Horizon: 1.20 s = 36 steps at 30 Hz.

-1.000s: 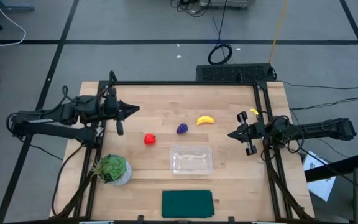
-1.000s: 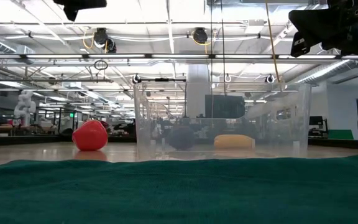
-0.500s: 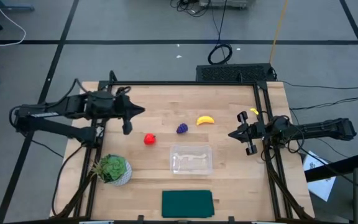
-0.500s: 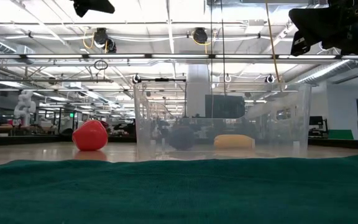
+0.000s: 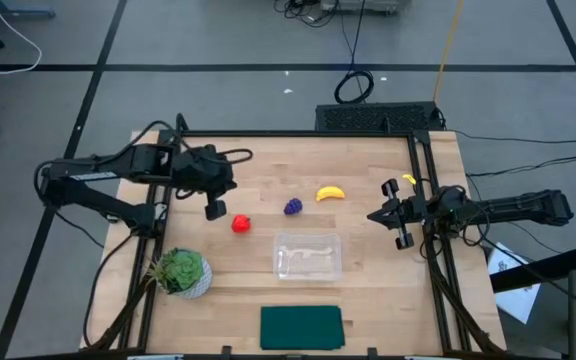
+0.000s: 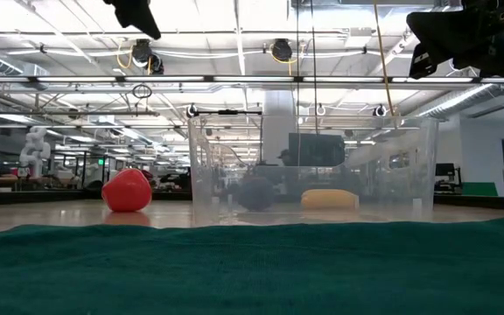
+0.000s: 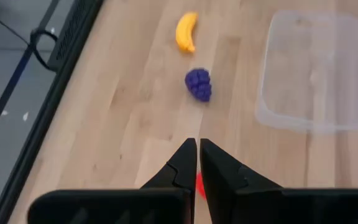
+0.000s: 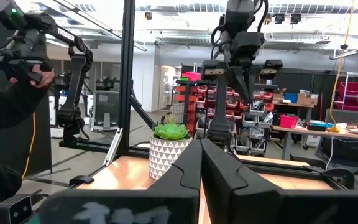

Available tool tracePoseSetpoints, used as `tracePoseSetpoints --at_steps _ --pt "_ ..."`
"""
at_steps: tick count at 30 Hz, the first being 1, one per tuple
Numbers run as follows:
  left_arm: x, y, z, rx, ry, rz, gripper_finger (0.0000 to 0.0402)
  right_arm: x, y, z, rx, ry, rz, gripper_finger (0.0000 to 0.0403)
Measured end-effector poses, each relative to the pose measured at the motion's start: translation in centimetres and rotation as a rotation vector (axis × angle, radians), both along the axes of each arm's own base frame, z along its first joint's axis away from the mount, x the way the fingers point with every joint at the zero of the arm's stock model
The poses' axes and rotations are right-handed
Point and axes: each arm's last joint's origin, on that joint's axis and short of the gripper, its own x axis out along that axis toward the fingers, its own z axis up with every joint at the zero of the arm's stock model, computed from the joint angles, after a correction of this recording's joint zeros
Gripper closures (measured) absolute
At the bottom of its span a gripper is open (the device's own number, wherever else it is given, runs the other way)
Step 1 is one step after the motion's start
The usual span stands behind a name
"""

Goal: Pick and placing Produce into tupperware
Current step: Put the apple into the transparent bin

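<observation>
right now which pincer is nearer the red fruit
Left. The left pincer hangs shut just beside the red fruit, toward the table's left edge. The right pincer, also shut, waits at the table's right edge, well past the banana.

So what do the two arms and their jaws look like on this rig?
Both are dark, near-black jointed arms with loose black cables looping along them. The left gripper ends in two slim, tapered black fingers with angular stepped edges. The right gripper has the same wedge-shaped black fingers. A small yellow piece shows by the right wrist.
</observation>
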Motion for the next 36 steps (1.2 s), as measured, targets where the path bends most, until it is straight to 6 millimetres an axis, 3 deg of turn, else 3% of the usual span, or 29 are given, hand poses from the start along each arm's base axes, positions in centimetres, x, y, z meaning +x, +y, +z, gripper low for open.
tracePoseSetpoints --at_steps 26,36 --pt "0.0 -0.3 -1.1 -0.108 0.117 -0.024 0.0376 0.0 0.0 0.0 -0.004 0.004 -0.001 0.0403" --pt "0.9 0.7 -1.8 -0.136 0.141 0.059 0.0376 0.0 0.0 0.0 -0.006 -0.003 -0.002 0.0403"
